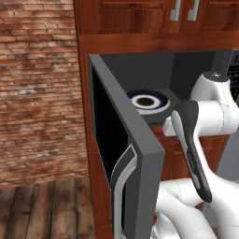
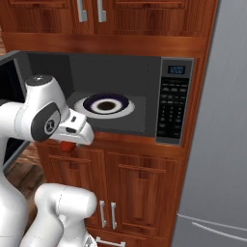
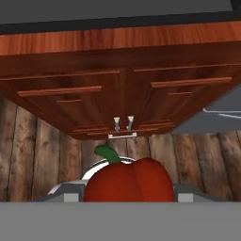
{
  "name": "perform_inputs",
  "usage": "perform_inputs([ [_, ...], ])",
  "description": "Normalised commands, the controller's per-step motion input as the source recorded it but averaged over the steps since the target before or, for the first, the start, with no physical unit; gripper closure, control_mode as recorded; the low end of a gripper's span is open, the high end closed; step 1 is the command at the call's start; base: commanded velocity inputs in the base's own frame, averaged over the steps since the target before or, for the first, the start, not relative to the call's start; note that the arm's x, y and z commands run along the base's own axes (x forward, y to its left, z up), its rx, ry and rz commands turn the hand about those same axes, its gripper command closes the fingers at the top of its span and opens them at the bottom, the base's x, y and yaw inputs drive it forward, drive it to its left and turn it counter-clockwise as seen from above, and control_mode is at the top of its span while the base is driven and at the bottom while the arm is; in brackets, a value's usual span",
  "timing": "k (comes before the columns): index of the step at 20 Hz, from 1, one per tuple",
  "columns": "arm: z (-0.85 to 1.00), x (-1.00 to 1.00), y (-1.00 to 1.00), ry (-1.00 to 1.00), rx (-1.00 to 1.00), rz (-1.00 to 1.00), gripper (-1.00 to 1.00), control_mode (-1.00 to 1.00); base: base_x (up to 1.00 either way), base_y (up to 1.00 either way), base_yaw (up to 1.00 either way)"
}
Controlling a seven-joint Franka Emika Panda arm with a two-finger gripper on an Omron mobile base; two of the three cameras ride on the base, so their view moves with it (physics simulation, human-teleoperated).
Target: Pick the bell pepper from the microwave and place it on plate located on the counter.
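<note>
The gripper is clamped on the bell pepper, a finger on either side, green stem poking up and away from the hand. In the right base view the bell pepper hangs under the hand, just outside the open microwave, whose blue-rimmed dish sits inside.

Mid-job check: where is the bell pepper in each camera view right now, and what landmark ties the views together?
Left base view: I cannot make it out here.
Right base view: bell pepper peeks out red under the white hand, lower left, below the open microwave.
Hand view: bottom centre, green stem up, between the gripper fingers.
Shared landmark: the lower wooden cabinet doors.
</note>
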Motion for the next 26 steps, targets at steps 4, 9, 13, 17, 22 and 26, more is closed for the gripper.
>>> perform_inputs([
  [4, 0.0, -0.16, -0.01, 0.0, 0.0, 0.0, 1.0, 1.0, -0.44, -0.14, -0.01],
  [9, 0.0, 0.0, 0.0, 0.0, 0.0, 0.0, 1.0, 1.0, -1.0, -0.61, -0.17],
  [13, 0.0, 0.0, 0.0, 0.0, 0.0, 0.0, 1.0, 1.0, -0.66, -0.61, -0.56],
  [17, 0.0, 0.0, 0.0, 0.0, 0.0, 0.0, 1.0, 1.0, -0.02, -0.59, -0.75],
  [22, 0.0, 0.0, 0.0, 0.0, 0.0, 0.0, 1.0, 1.0, 0.19, -0.89, -0.58],
  [26, 0.0, 0.0, 0.0, 0.0, 0.0, 0.0, 1.0, 1.0, 0.73, -1.0, -0.24],
])
